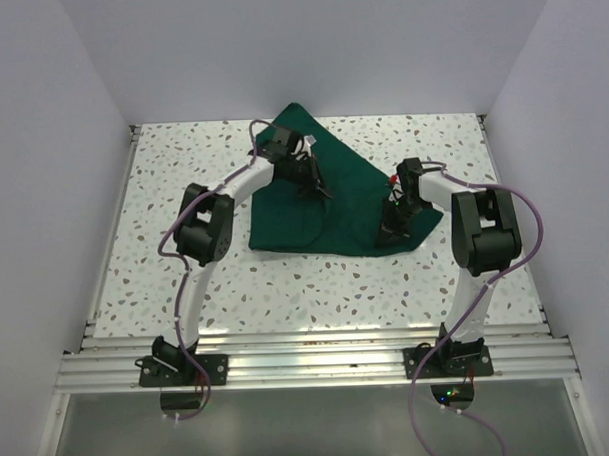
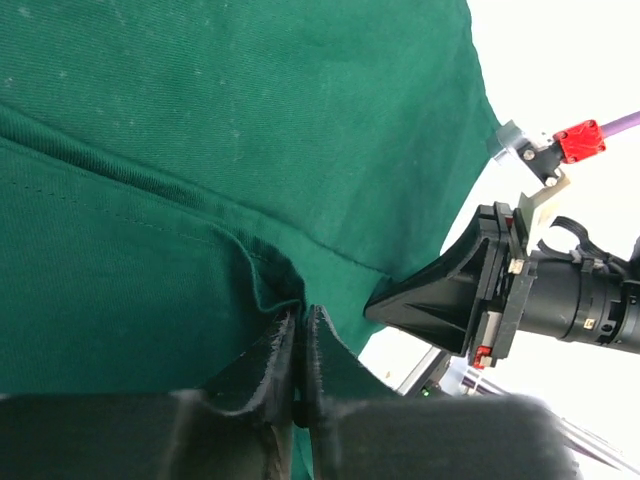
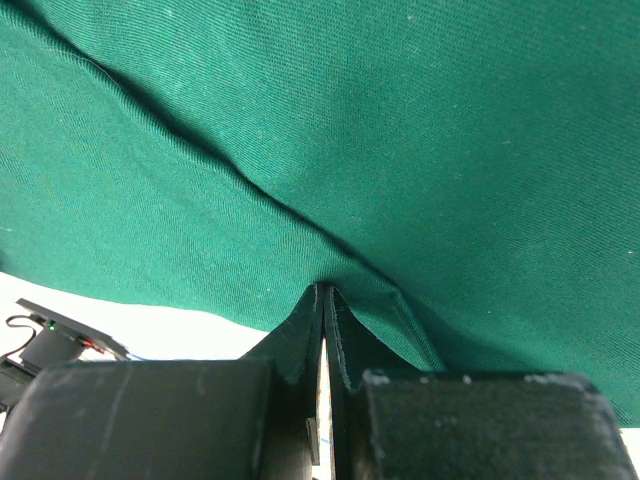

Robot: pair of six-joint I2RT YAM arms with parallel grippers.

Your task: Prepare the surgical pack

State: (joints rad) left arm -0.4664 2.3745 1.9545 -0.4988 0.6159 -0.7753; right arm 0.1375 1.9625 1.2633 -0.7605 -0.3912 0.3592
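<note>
While lying partly folded and creased on the far middle of the table point(image 1: 163, 193), showing as one dark green sheet: recording the drape point(image 1: 343, 182) as the only item of the task in view. Finding nothing else on the cloth from any camera.

Pinching a raised ridge of fabric near the drape's centre with the left gripper point(image 2: 303, 320), closed almost fully on the fold. Pinching the cloth close to its near right corner with the right gripper point(image 3: 325, 300), clamped tight on a thin lip of fabric.

Judging the material as soft, light and limp, sagging and wrinkling rather than holding any shape. Rating it as neither fragile nor slippery, going by the coarse weave against the pads.

Advising taking hold at hems and corners, gathering a single layer only. Cautioning against mid-panel grips, as likely to bunch the sheet and drag lower layers along.
</note>
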